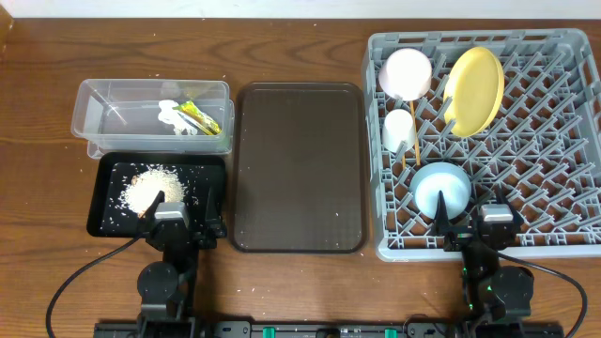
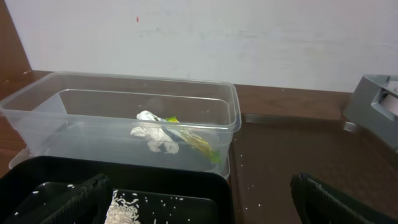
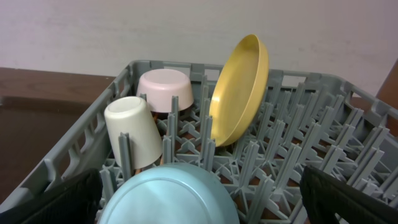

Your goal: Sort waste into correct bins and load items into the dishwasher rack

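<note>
- Left gripper (image 1: 169, 214) is hanging over the lower edge of the black tray (image 1: 211, 202) with its jaws spread wide. Its fingers (image 2: 68, 199) are sitting at the two bottom corners of the wrist view, gripping nothing.
- Right gripper (image 1: 495, 218) is gaping just as wide at the lower edge of the rack (image 1: 554, 169) and is carrying nothing. The light blue dish (image 3: 168, 199) is lying dome-up low in its wrist view.
- Rice crumbs (image 1: 150, 188) are lying heaped in the black tray's middle.
- Tissue (image 1: 169, 115) and snack wrapper (image 1: 199, 119) are resting together in the clear tub (image 1: 103, 99), upper left of the overhead frame — the wrapper's long axis is running from upper left to lower right.
- Yellow plate (image 1: 473, 91) is standing on edge in the rack's upper part, leaning, with its long axis running roughly up-down in the overhead frame.
- White bowl (image 1: 406, 72) and white cup (image 1: 398, 130) are sitting bottom-up at the rack's upper left, the cup just below the bowl.
</note>
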